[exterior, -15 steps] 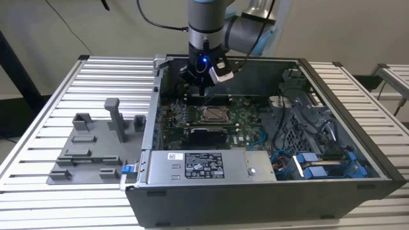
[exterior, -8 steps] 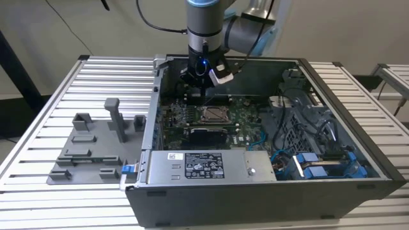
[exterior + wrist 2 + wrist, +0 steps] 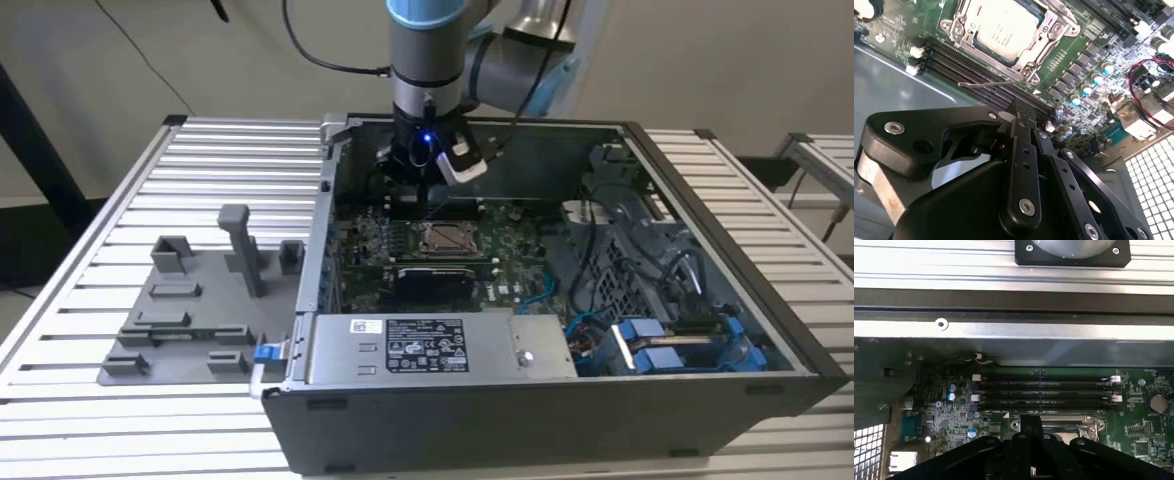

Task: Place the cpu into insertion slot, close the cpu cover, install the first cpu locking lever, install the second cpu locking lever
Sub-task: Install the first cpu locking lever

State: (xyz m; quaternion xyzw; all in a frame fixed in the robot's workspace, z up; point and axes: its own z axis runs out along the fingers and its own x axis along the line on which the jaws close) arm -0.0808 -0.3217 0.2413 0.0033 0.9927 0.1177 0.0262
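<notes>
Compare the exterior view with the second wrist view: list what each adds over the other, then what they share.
Exterior view adds: the grey fixture tray on the slatted table, the white-labelled box and the arm. Second wrist view adds: a thin wire lever and red wires. Shared: the cpu framed by the cpu cover, the green board and the gripper over it.

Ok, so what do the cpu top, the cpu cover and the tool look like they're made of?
The cpu: silvery-beige metal top, judging by its dull, even sheen. The cpu cover: bright bare sheet metal, probably steel, with sharp glints along its stamped edges. The tool: matte black links, either plastic or coated metal, joined by shiny metal screws.
</notes>
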